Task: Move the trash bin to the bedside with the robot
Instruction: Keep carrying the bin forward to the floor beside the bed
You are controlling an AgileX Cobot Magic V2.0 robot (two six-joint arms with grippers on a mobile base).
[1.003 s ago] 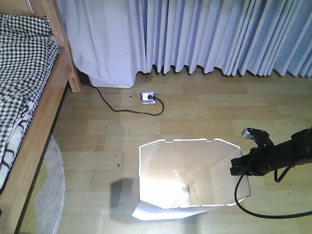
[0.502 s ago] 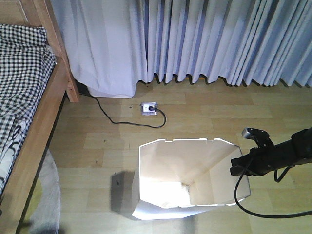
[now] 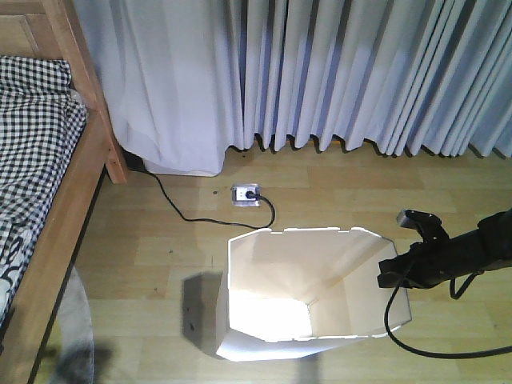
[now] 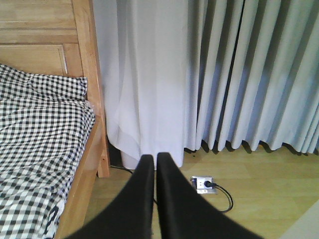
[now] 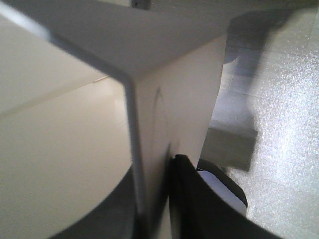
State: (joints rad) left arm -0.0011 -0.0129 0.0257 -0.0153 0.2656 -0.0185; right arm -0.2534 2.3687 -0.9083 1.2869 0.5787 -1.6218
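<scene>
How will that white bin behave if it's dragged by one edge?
Probably light: the trash bin looks empty and thin-walled. The wall may flex where the right gripper pinches one side of the rim. It tapers toward the base, so a high pull could tip it.

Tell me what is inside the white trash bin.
The trash bin looks empty: only bare pale walls and a sunlit bottom show. The near wall hides part of the bottom.

The white plastic angular bin (image 3: 272, 264) showed cream inside. Over the honey-coloured wooden bed frame (image 3: 76, 192) lay black-and-white checked bedding (image 3: 36, 136); the pleated curtains (image 3: 360, 72) were pale lilac-grey, the plank floor (image 3: 152, 240) yellowish, the thin robot arm (image 3: 472, 252) black.
</scene>
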